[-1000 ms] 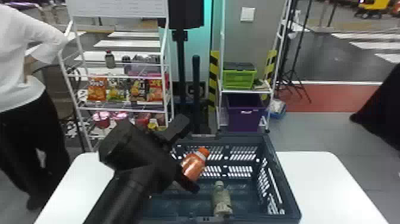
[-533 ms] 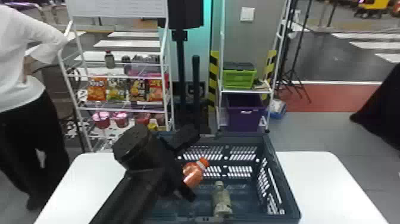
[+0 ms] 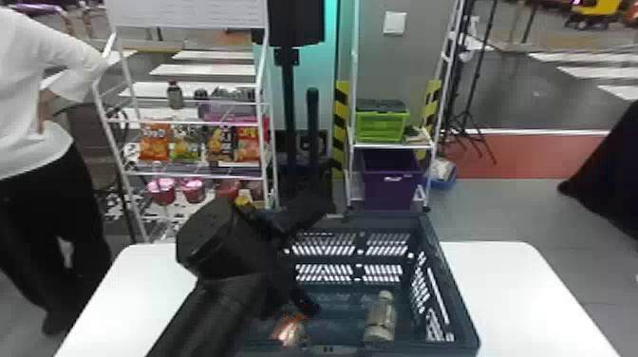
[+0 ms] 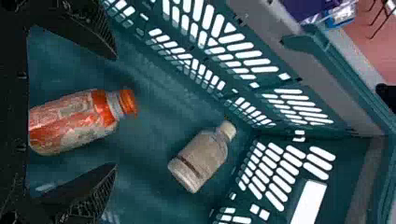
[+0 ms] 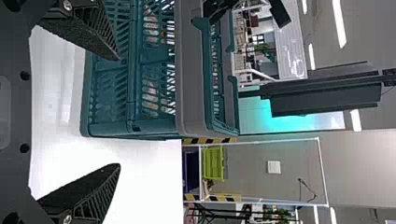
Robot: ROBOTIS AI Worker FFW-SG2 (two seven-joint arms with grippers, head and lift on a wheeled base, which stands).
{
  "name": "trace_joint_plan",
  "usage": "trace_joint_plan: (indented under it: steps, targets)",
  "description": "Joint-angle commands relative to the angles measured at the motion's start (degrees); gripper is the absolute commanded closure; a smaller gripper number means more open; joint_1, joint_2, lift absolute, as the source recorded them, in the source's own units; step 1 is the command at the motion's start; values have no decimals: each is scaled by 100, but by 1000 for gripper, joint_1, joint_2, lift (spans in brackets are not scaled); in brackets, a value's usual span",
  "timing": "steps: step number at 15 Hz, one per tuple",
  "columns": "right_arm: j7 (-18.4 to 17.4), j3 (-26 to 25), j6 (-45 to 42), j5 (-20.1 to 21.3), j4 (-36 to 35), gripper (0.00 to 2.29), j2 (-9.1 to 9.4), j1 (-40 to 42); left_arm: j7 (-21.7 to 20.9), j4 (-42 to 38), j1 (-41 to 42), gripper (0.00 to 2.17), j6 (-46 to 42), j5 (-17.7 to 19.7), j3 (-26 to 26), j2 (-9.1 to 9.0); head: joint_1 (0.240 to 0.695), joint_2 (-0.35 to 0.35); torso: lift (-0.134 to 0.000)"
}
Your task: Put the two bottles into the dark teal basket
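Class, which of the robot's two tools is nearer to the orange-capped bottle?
Left. The left tool is open close over the orange-capped bottle, within the basket; the right tool is outside the basket, over the white table.

I have my black fingers (image 4: pixel 88 28) spread wide, and the orange bottle (image 4: pixel 70 122) lies on its side between them, touching neither, its cap pointing away from my palm. Apart from it, the pale bottle (image 4: pixel 200 157) lies on the bottom of the basket (image 4: pixel 154 93), near the slotted walls. Past those I see reddish floor (image 4: pixel 369 46).
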Motion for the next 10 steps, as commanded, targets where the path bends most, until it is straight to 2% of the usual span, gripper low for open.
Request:
trace_joint_plan:
  steps: [1, 4, 7, 10]
  targets:
    - [-9, -9, 2, 0, -10, 70, 0, -1, 0, -432, 98, 63, -6, 52, 224, -15, 499, 0, 0]
    - [0, 0, 19, 0, -71, 70, 0, -1, 325, -1442, 449, 66, -6, 316, 725, -15, 499, 0, 0]
    - [0, 0, 19, 0, -212, 70, 9, 16, 1204, -2822, 1135, 70, 11, 1203, 1393, -15, 499, 0, 0]
    - [0, -9, 2, 0, -379, 70, 9, 78, 2109, -4316, 2181, 70, 152, 2082, 2175, -15, 499, 0, 0]
